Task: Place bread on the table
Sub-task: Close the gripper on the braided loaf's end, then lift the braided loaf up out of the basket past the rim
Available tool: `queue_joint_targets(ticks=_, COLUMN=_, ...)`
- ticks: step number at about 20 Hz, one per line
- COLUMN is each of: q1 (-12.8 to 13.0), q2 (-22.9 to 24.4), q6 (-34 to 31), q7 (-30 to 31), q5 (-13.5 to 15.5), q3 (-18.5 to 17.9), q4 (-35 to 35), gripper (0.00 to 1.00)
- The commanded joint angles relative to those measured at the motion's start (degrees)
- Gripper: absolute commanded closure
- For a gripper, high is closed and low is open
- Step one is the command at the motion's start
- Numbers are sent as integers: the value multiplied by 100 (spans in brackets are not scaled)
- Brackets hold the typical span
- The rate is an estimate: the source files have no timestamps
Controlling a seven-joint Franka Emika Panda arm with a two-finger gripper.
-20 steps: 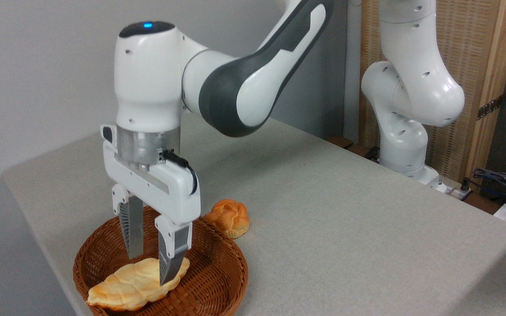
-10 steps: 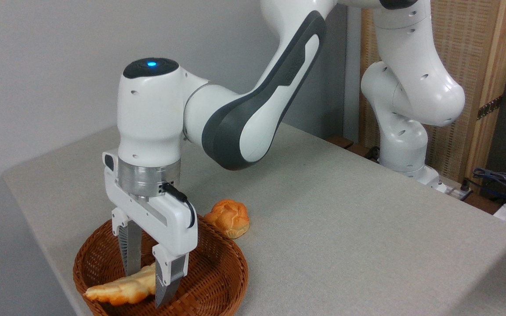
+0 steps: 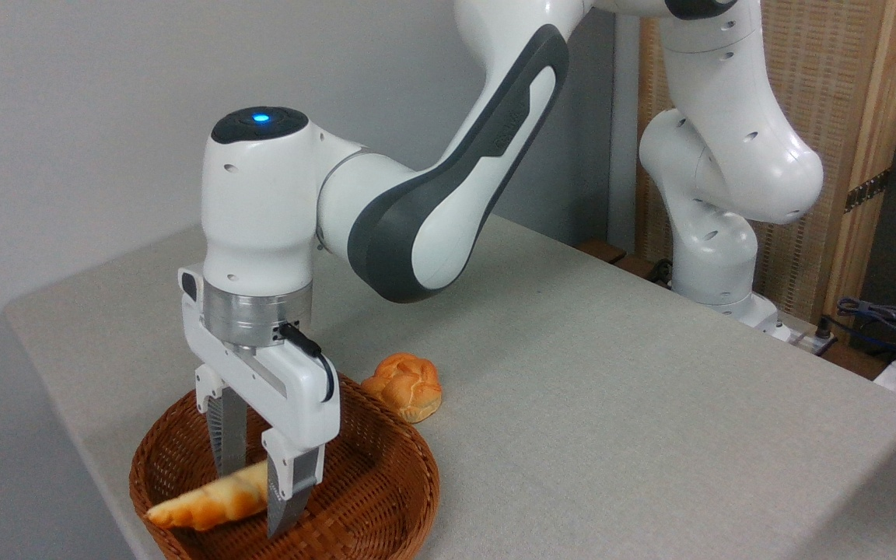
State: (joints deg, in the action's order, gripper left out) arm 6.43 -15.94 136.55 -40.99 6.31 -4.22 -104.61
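White two-finger tool [image 3: 256, 486] reaches into the brown woven wicker basket [image 3: 386, 498], open around the long pale-yellow braided loaf [image 3: 211, 504] inside it. Just beyond the basket's far rim, a small golden-orange bun [image 3: 405, 386] sits on the grey-beige surface [image 3: 611, 404].

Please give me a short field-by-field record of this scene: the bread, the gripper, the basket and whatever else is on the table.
bread: long pale loaf, tilted, inside the basket, its browned tip pointing to the left rim
gripper: pointing down into the basket, fingers on either side of the bread, still open
basket: brown wicker, round, at the near left corner of the table
bun: small golden-orange roll on the cloth, just behind the basket rim
table: light grey-beige cloth
task status: bread not yet on the table
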Motion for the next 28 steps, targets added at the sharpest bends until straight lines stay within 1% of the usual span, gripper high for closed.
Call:
queue_joint_targets(ticks=1, q1=-1, q2=-32, q6=64, q7=-138, q5=72, q3=18, q4=29, gripper=66)
queue_joint_targets(ticks=13, q1=-1, q2=3, q6=64, q7=-146, q5=72, q3=18, q4=29, gripper=66)
queue_joint_targets(ticks=15, q1=-10, q2=64, q6=38, q7=-138, q5=89, q3=18, q4=37, gripper=66)
queue_joint_targets(ticks=17, q1=-10, q2=231, q6=-14, q7=-111, q5=98, q3=26, q4=29, gripper=66)
queue_joint_targets(ticks=23, q1=-10, q2=925, q6=-910, q7=-120, q5=107, q3=26, q4=20, gripper=64)
queue_joint_targets(ticks=26, q1=16, q2=1250, q6=-1665, q7=-120, q5=107, q3=35, q4=20, gripper=59)
queue_joint_targets(ticks=28, q1=25, q2=1408, q6=-1990, q7=-129, q5=107, q3=35, q4=11, gripper=59)
